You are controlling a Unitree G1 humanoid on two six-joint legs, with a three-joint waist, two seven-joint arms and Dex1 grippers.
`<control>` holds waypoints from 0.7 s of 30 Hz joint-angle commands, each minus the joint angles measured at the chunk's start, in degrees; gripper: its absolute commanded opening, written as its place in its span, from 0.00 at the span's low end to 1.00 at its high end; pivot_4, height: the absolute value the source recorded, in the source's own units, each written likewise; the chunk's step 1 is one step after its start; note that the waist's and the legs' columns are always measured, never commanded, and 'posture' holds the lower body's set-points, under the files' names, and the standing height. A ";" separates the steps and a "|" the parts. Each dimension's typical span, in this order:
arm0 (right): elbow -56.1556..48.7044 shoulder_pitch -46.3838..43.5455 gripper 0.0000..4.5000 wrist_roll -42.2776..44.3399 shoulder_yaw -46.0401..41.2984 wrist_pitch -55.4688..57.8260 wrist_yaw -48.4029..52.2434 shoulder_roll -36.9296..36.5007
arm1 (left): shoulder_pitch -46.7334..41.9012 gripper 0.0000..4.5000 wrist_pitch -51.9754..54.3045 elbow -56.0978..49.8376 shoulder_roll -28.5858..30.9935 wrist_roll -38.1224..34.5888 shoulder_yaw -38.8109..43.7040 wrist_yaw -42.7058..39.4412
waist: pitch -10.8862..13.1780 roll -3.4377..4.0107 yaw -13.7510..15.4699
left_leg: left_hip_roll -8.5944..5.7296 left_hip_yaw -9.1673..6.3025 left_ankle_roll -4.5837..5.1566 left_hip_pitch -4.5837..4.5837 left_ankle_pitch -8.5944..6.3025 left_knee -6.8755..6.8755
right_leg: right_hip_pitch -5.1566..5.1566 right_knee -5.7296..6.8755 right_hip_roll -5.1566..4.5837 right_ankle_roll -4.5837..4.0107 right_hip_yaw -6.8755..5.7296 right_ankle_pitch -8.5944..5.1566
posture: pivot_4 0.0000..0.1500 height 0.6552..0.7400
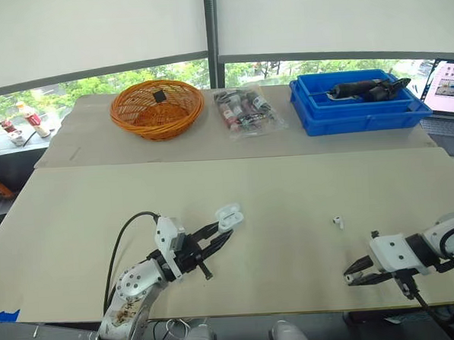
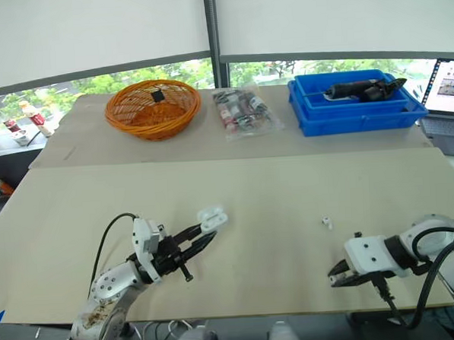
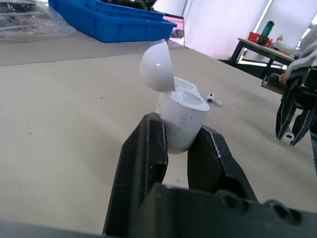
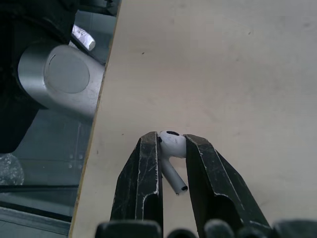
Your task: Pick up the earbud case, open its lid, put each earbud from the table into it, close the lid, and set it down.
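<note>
On the left side of the surface (image 1: 289, 189), my left pincer (image 1: 217, 235) has the earbud case (image 3: 182, 121) squeezed between its two black fingers, holding it by the lower half. The case is lifted off the surface and leans a little away from the arm. Its lid (image 3: 156, 66) is flipped up and stands open. So I think the first two jobs are done: the case is picked up and it is open.

Over on the right, near the front edge of the surface, my right pincer (image 1: 351, 275) is closed almost all the way and pinches one earbud (image 4: 171, 146) by its round head. The little stem sticks out between the fingers. I cannot tell how high it is above the surface. This earbud is well apart from the case, so it has not gone in yet.

The other earbud (image 1: 337, 222) lies alone on the surface, just beyond the right pincer and well apart from the case.

I cannot see down into the case, but with both earbuds outside, I guess it is empty. What is left: put in both earbuds, shut the lid, and set the case down.
</note>
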 commanded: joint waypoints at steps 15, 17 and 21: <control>0.67 0.89 0.73 -1.78 -1.27 1.35 -4.40 -2.36 | 0.03 0.13 1.03 -3.35 0.18 -1.04 0.17 0.38 | 0.00 0.00 0.68 | -0.01 0.00 0.00 0.01 0.00 0.04 | 0.06 -0.02 -0.01 0.00 0.00 0.00 | 1.00 1.00; -0.92 0.69 0.74 0.49 -2.46 2.73 -4.20 -2.38 | 0.11 0.13 1.14 -3.42 0.19 -1.03 0.14 0.36 | 0.00 0.00 0.87 | -0.02 0.00 0.00 0.01 0.00 0.04 | 0.06 -0.02 -0.01 0.00 0.00 0.00 | 1.00 1.00; -7.71 1.38 0.74 3.53 -5.47 6.69 -4.13 -4.61 | 0.28 0.13 1.21 -3.50 0.15 -0.89 -0.15 0.33 | -0.01 0.02 0.90 | -0.01 0.00 0.00 0.00 0.00 0.04 | 0.02 0.00 -0.01 0.00 0.03 0.00 | 1.00 1.00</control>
